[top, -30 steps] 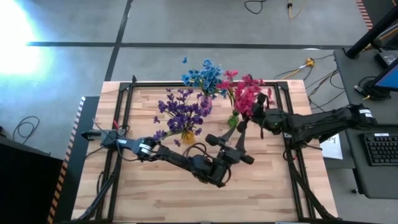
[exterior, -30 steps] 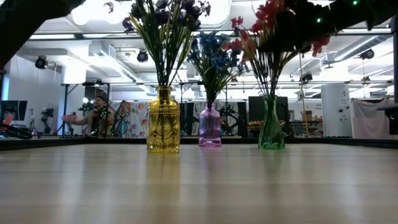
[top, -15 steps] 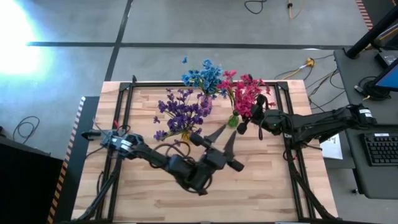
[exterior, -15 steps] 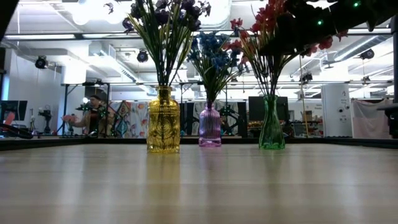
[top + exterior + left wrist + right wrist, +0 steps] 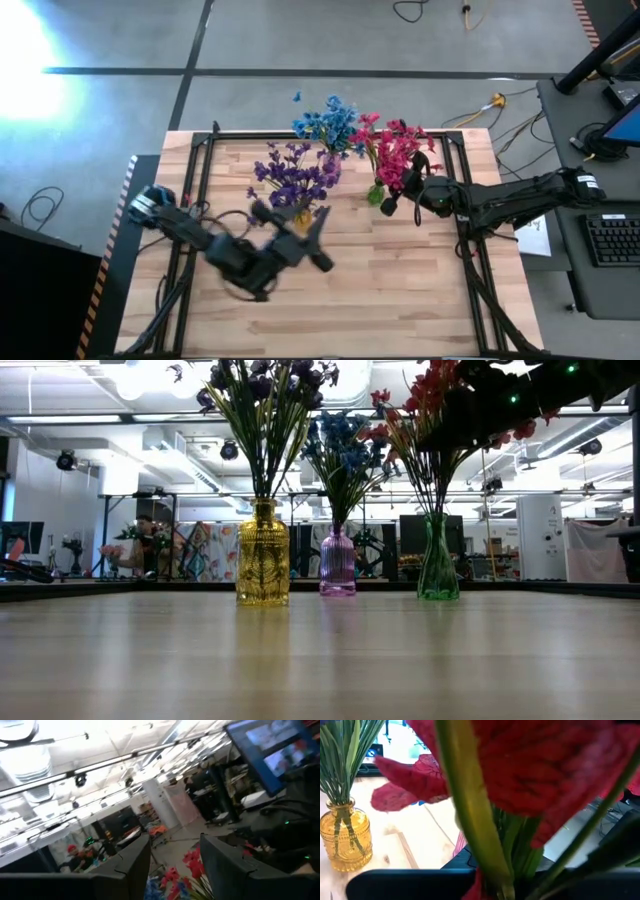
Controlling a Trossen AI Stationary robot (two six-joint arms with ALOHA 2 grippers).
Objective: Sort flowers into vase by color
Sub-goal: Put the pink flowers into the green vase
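Observation:
Three vases stand in a row at the table's far side. A yellow vase [image 5: 263,555] holds purple flowers [image 5: 295,180], a lilac vase [image 5: 337,560] holds blue flowers [image 5: 325,122], and a green vase [image 5: 437,557] holds red-pink flowers [image 5: 395,150]. My right gripper [image 5: 398,197] is shut among the red-pink flowers, high above the green vase. My left gripper [image 5: 290,222] hangs open and empty, high over the table just near of the yellow vase. Its two fingers [image 5: 130,867] frame only the room and some red blooms. My right gripper is shut on a green stem [image 5: 492,870] of the red-pink bunch, up near the blooms and well above the green vase's mouth. It comes in about level from the table's right. The blooms [image 5: 530,765] hide the fingertips, so the exact hold does not show.
Bare wooden tabletop [image 5: 400,290] lies near of the vases. A black frame [image 5: 190,200] runs along the table's edges. A side desk with a keyboard [image 5: 612,240] stands to the right. People show in the room beyond the table [image 5: 135,545].
My left gripper has swung from the table's middle toward its left edge and has risen, staying open and empty. The right gripper and the flowers have kept still.

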